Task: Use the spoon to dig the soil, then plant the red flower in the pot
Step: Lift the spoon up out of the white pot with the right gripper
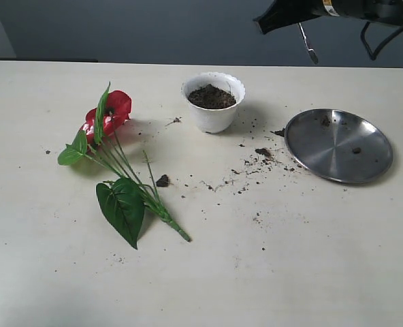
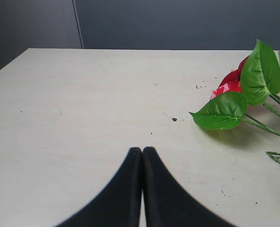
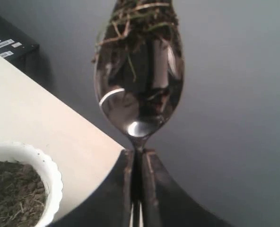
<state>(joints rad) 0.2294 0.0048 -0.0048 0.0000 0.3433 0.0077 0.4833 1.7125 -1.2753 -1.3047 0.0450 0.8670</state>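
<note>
The white pot stands at the back middle of the table, filled with dark soil. To its left the red flower lies flat on its side, stems pointing to the front. High above the back right, my right gripper is shut on the handle of the spoon. In the right wrist view the spoon carries soil and fibres in its bowl, with the pot below and beside it. My left gripper hangs shut and empty over bare table, apart from the red flower.
A round steel plate lies right of the pot with a few crumbs on it. Spilled soil is scattered between pot and plate, and a clump lies by the stems. A black box sits beyond the table edge.
</note>
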